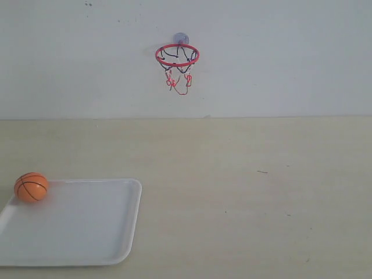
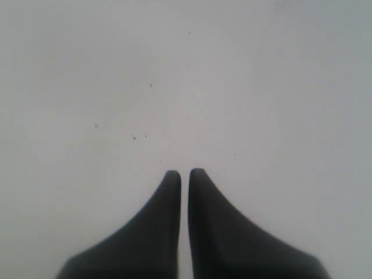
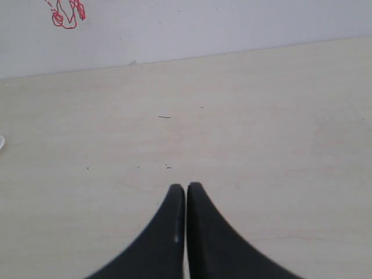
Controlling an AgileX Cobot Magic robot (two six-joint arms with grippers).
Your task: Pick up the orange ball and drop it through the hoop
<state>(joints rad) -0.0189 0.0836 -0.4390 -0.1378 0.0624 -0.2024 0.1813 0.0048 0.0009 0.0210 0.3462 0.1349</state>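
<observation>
The orange ball [image 1: 31,187] rests in the far left corner of a white tray [image 1: 87,232] at the lower left of the exterior view. The hoop [image 1: 177,56], a red ring with a dangling net under a bluish suction cup [image 1: 181,38], hangs on the white wall above the table's middle. Neither arm shows in the exterior view. My left gripper [image 2: 184,172] is shut, nothing in it, facing a plain white surface. My right gripper [image 3: 186,187] is shut and empty over bare table, with the net's red tip [image 3: 67,14] far ahead.
The pale wooden table [image 1: 250,192] runs back to the white wall. A sliver of the white tray's edge [image 3: 2,142] shows at the side of the right wrist view. Small dark specks dot the tabletop.
</observation>
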